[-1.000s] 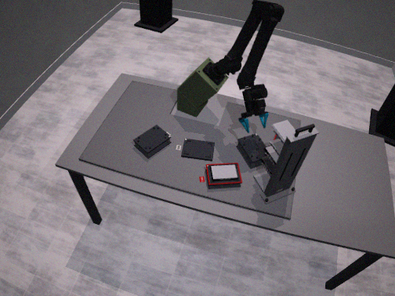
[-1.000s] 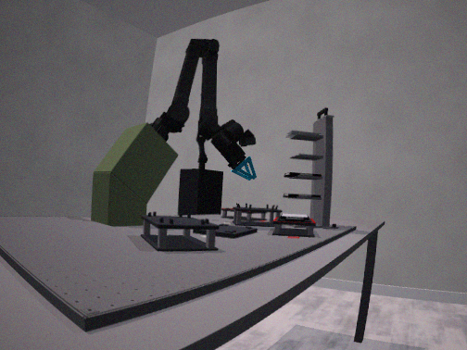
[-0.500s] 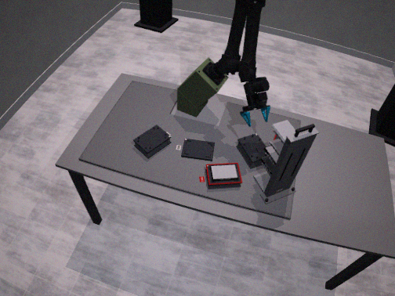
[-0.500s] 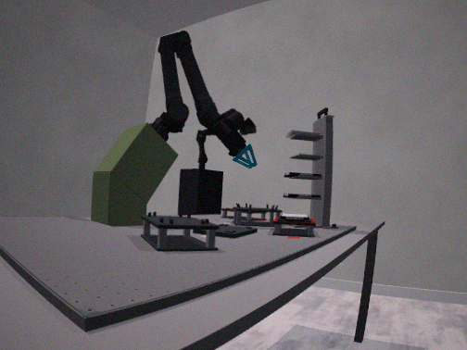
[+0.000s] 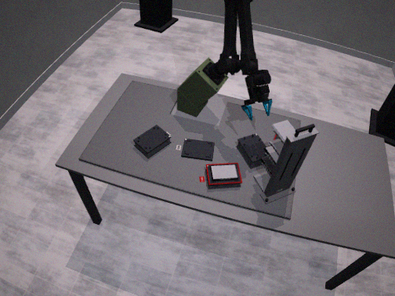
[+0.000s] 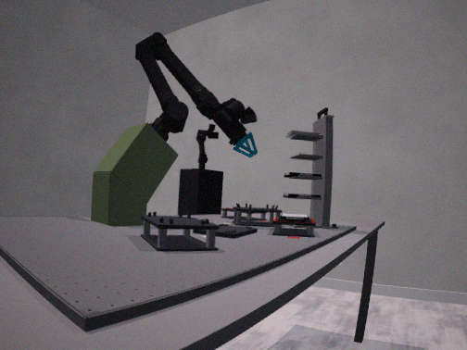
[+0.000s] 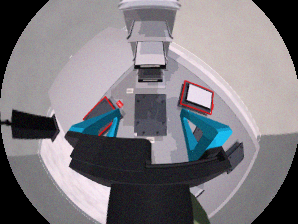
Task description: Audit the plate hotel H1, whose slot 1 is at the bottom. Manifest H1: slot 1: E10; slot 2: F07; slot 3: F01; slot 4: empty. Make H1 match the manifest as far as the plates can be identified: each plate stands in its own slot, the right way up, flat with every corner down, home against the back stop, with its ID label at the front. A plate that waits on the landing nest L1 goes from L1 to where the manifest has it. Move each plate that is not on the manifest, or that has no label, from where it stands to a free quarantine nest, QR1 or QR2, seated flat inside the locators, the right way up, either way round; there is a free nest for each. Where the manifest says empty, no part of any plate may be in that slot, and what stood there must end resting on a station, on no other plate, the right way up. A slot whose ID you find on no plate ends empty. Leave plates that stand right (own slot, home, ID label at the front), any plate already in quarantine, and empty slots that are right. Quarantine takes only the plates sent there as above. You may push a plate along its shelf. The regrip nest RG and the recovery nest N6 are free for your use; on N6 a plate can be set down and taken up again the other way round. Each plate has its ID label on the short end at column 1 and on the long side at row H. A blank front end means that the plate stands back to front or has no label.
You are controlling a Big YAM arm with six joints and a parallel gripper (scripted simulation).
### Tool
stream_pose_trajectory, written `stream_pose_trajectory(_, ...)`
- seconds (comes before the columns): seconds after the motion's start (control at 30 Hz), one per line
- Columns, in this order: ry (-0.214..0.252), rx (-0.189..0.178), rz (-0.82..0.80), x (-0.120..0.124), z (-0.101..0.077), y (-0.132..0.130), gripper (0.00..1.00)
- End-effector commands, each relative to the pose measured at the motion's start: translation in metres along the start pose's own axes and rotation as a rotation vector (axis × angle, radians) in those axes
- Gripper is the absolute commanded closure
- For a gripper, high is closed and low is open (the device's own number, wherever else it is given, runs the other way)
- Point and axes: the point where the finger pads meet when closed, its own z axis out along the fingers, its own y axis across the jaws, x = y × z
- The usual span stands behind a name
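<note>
The plate hotel H1 (image 5: 288, 164) is a dark tower with a handle at the table's right, its shelves facing the arm. It also shows in the exterior view (image 6: 320, 171) and at the top of the wrist view (image 7: 149, 3). The top shelf is light grey and bare. The lower shelves look dark and thin, and I cannot read any labels. My gripper (image 5: 256, 109) is open and empty. It hangs high above the dark nest (image 5: 252, 149) in front of the hotel, and shows in the other views too (image 6: 246, 144) (image 7: 152, 129).
A red-framed nest (image 5: 223, 173) holds a white plate (image 7: 197, 96). A second red-framed nest (image 7: 103, 112) lies on the other side of the dark nest. A flat dark nest (image 5: 197, 149) and a raised dark nest (image 5: 152, 139) stand to the left. The green arm base (image 5: 197, 92) is behind.
</note>
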Motion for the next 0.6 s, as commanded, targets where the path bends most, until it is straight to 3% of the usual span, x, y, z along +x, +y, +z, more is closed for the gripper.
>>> stream_pose_trajectory(0.0, -0.069, -0.011, -0.025, -0.044, -0.011, 0.01, 0.0)
stream_pose_trajectory(0.57, -0.076, -0.011, -0.034, -0.083, -0.054, 0.013, 0.0)
